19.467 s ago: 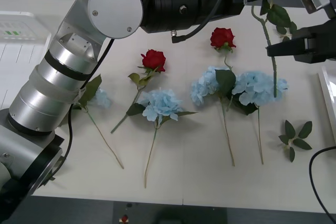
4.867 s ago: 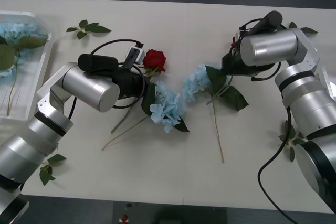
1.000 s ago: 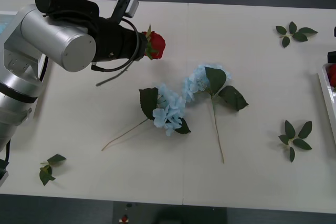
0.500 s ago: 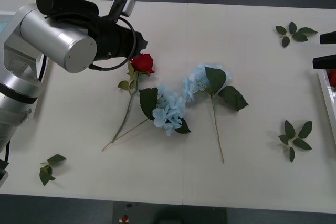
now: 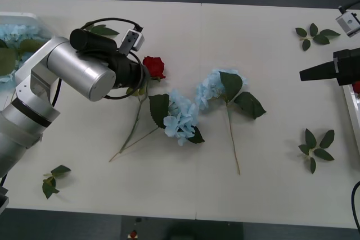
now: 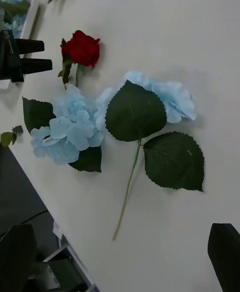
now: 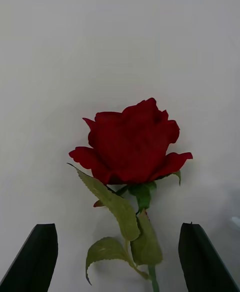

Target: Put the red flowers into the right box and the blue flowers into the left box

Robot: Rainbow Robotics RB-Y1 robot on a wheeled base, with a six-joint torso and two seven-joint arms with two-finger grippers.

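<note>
Lowered left gripper (image 7: pixel 120 257), jaws wide, velvety red rose (image 7: pixel 131 142)

I see loose leaf sprigs (image 5: pixel 316 148) scattered on the white table (image 5: pixel 270 82): one near the right edge, another (image 5: pixel 314 33) at the far right corner. A third (image 5: pixel 52 179) lies near the front left, a fourth (image 5: pixel 104 29) toward the far left.
</note>
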